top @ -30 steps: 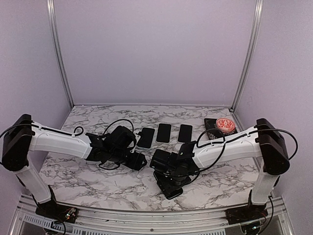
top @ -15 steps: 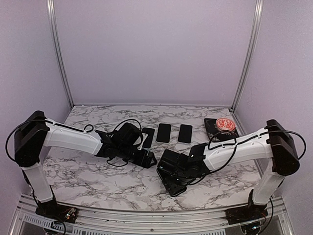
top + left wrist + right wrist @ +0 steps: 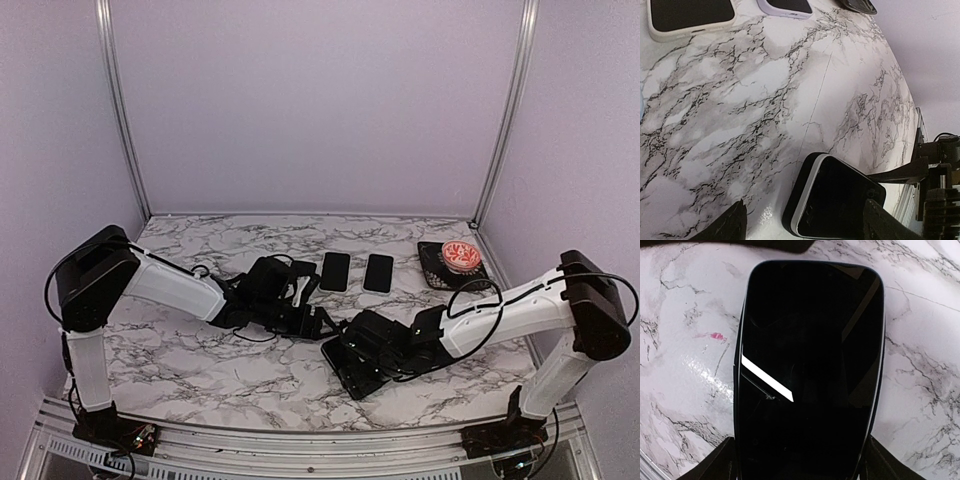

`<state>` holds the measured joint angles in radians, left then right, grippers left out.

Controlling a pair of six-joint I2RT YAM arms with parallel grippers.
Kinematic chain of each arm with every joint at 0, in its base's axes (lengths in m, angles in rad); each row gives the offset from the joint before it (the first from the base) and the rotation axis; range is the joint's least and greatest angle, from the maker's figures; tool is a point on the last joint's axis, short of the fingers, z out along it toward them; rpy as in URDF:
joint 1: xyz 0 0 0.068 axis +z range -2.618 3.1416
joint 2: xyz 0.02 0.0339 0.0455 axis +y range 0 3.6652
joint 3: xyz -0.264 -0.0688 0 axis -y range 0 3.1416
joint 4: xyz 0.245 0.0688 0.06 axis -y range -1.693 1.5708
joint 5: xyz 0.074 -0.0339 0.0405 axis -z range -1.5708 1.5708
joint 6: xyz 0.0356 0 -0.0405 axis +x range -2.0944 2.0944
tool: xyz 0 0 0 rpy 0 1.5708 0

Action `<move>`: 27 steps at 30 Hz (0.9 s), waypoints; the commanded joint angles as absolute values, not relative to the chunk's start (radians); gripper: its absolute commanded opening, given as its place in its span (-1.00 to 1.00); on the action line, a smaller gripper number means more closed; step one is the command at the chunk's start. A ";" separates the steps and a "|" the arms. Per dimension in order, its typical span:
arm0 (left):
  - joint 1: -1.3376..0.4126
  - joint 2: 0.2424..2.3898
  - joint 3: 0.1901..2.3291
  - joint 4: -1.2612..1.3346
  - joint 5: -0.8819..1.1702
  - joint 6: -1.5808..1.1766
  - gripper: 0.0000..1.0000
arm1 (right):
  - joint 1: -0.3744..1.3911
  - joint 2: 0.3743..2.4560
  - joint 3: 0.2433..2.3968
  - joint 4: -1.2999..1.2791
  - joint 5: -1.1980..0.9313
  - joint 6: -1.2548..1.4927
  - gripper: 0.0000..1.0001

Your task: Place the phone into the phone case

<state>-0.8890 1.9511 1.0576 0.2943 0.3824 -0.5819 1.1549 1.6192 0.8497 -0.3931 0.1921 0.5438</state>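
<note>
A black phone [image 3: 350, 372] lies on the marble table [image 3: 180, 360] near the front centre, not yet fully seated in a black phone case. In the left wrist view a silver band shows between case and screen at the phone's corner [image 3: 832, 202]. My right gripper [image 3: 372, 350] straddles the phone [image 3: 807, 370]. Its fingers [image 3: 722, 462] rest against both long sides. My left gripper [image 3: 322, 325] is open just left of the phone's far corner. Its fingertips [image 3: 730, 225] stand wide apart, and the corner lies between them without touching.
Two dark phones in cases [image 3: 335, 270] [image 3: 378, 272] lie at the back centre, a third [image 3: 300, 283] is partly under my left arm. They show as a white case [image 3: 690, 15] and a lavender one [image 3: 785, 5]. A black mat with a red-white disc [image 3: 460, 258] sits back right.
My left arm has reached right, bringing its open gripper up to the phone's corner. My right arm has shifted slightly right. The phone has barely moved.
</note>
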 commanded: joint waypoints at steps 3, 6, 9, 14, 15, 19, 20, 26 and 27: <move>-0.884 1.980 1.065 0.337 0.420 -0.622 0.60 | 1.124 1.609 0.893 -0.372 0.223 0.531 -0.34; -0.884 1.980 1.063 0.337 0.418 -0.624 0.59 | 1.108 1.642 0.931 -0.438 0.149 0.527 -0.21; -0.884 1.969 1.057 0.337 0.408 -0.617 0.58 | 1.097 1.699 1.000 -0.565 0.108 0.515 -0.01; -0.882 1.940 1.041 0.330 0.382 -0.598 0.58 | 1.085 1.853 1.145 -0.801 0.013 0.454 0.56; -0.882 1.938 1.039 0.328 0.381 -0.596 0.58 | 1.085 1.874 1.160 -0.825 0.011 0.443 0.66; -0.882 1.929 1.029 0.318 0.378 -0.586 0.58 | 1.085 1.914 1.204 -0.851 0.016 0.436 0.80; -0.882 1.924 1.025 0.315 0.373 -0.582 0.58 | 1.086 1.922 1.217 -0.857 0.022 0.437 0.87; -0.874 1.903 1.010 0.302 0.348 -0.570 0.58 | 1.089 1.944 1.249 -0.850 0.043 0.436 0.85; -0.873 1.901 1.009 0.300 0.348 -0.569 0.58 | 1.089 1.946 1.250 -0.849 0.045 0.437 0.74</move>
<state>-0.8715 1.9488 1.0183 0.3065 0.3367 -0.5869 1.0805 1.8927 1.2476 -0.8433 0.0425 0.4614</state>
